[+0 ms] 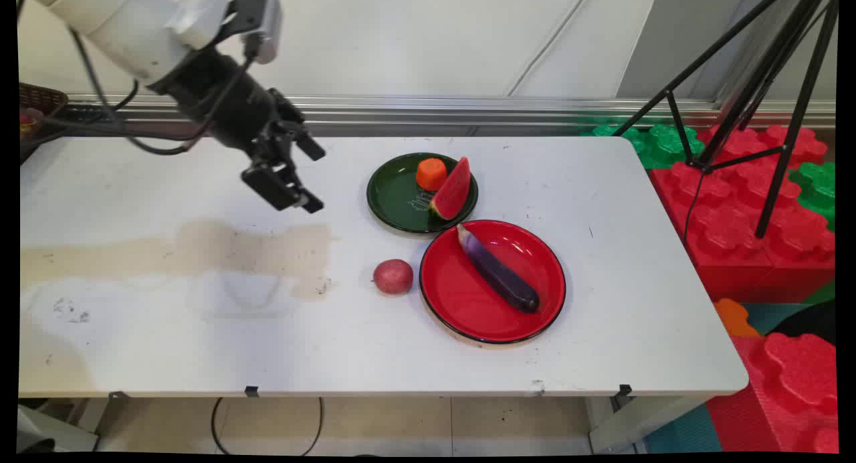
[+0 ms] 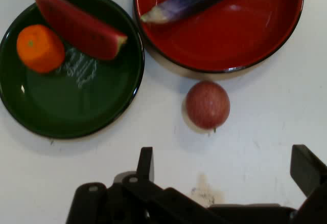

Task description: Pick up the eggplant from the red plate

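Red apple (image 2: 207, 104) before empty tool (image 2: 227, 168)

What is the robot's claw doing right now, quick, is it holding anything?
Gripper: open, holding nothing, up above the table.

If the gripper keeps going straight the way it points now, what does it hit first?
Most likely the small red round fruit, which lies on the table ahead of the open gripper and within its span in the hand view. Depth is unclear, so it could meet bare table just short of it.
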Controlling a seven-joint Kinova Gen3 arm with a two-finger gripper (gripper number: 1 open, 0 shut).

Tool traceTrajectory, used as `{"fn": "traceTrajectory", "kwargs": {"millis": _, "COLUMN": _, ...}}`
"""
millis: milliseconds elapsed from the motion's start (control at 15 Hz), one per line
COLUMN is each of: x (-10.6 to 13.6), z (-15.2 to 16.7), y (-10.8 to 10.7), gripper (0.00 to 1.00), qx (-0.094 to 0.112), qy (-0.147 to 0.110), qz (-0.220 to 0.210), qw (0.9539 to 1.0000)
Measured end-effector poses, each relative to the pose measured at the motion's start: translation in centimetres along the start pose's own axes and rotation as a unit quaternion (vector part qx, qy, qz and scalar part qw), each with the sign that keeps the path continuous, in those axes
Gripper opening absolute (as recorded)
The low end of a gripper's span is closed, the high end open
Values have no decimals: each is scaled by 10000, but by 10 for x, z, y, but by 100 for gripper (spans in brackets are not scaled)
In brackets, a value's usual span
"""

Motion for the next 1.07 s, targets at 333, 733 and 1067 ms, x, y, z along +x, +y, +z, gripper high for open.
{"fn": "traceTrajectory", "kwargs": {"millis": 333, "x": 39, "z": 18, "y": 0, "gripper": 100, "qx": -42, "qy": -39, "qz": 273, "qw": 9996}}
{"fn": "traceTrajectory", "kwargs": {"millis": 733, "x": 88, "z": 48, "y": 1, "gripper": 100, "qx": -23, "qy": -71, "qz": 647, "qw": 9979}}
{"fn": "traceTrajectory", "kwargs": {"millis": 1067, "x": 133, "z": 91, "y": 2, "gripper": 100, "qx": 32, "qy": -223, "qz": 1191, "qw": 9926}}
